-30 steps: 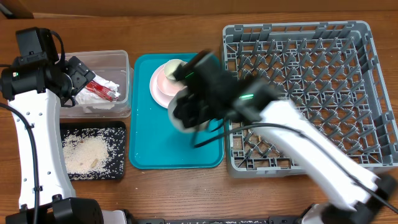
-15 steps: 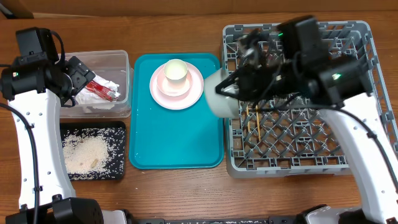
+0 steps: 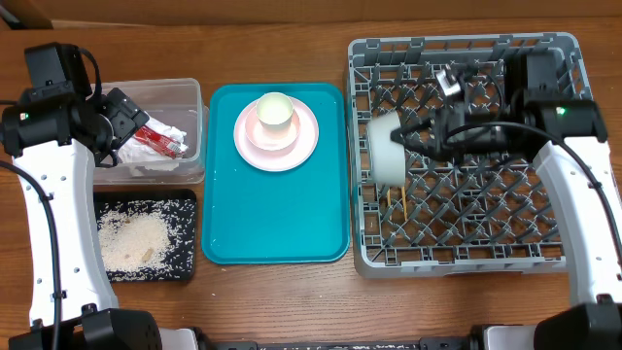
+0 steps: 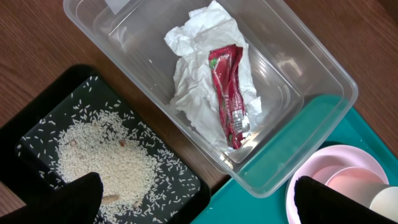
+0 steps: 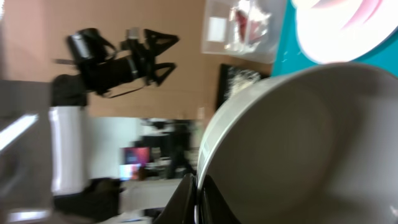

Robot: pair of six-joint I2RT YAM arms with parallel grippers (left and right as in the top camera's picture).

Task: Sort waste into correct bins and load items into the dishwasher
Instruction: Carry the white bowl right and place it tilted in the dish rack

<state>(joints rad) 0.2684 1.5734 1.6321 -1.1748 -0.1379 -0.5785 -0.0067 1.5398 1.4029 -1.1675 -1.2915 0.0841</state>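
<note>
Grey-green is the colour of the thing in hand: the pale grey-green bowl is pinched by its rim in the right end effector, whose fingers are closed tight on the thin wall. The bowl hangs tipped on its side, its mouth turned toward the wrist, above the dish rack. As I judge it, the step is the loading of this bowl; it does not look set down yet, though from above I cannot be sure whether its edge touches the pegs.

Just below the right end effector and the bowl, two chopsticks lie on the lattice. The next move, I think, calls for a slow descent so that the bowl slides between two rows of pegs and stands there, not on the chopsticks — only then should the fingers open.

Well apart from this end effector, on the side of the other arm, the plate waits on the teal tray with the pink bowl and the cream cup stacked on it. These three look like the work that remains.

The left end effector hovers with its fingers spread wide and holds nothing. Right under it is the clear tub with the napkin and the sauce packet inside; beside that, the black tray carries the rice. The waste seems sorted.
</note>
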